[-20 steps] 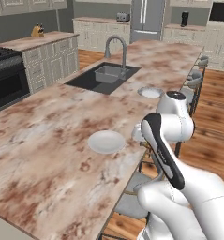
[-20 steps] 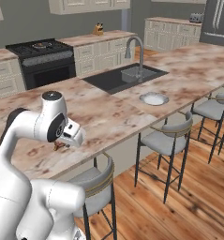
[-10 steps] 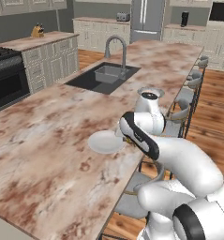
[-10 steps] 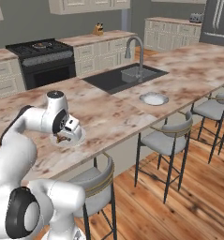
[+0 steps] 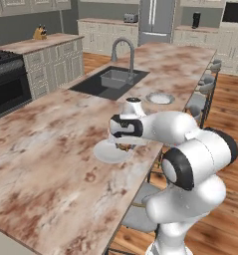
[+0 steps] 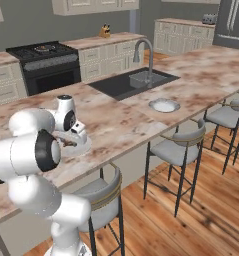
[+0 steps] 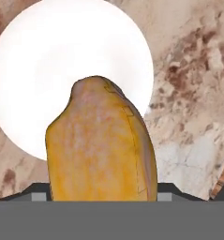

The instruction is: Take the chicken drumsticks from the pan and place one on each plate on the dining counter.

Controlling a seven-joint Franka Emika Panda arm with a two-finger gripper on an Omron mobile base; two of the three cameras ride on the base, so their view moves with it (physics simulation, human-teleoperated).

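Holding a golden-orange roasted chicken drumstick (image 7: 100, 145) between the fingers of the two-finger gripper (image 5: 123, 146), jaws spread around its width. Poised directly over a small round white plate (image 5: 110, 152) near the beige mottled stone dining counter's (image 5: 51, 149) edge; touching or just above, hard to tell.

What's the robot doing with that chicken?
The white robot arm is holding a chicken drumstick in its gripper, right above a white plate near the edge of the dining counter. The drumstick isn't on the plate yet. A second plate sits farther along the counter, close to the sink, with nothing visible on it.
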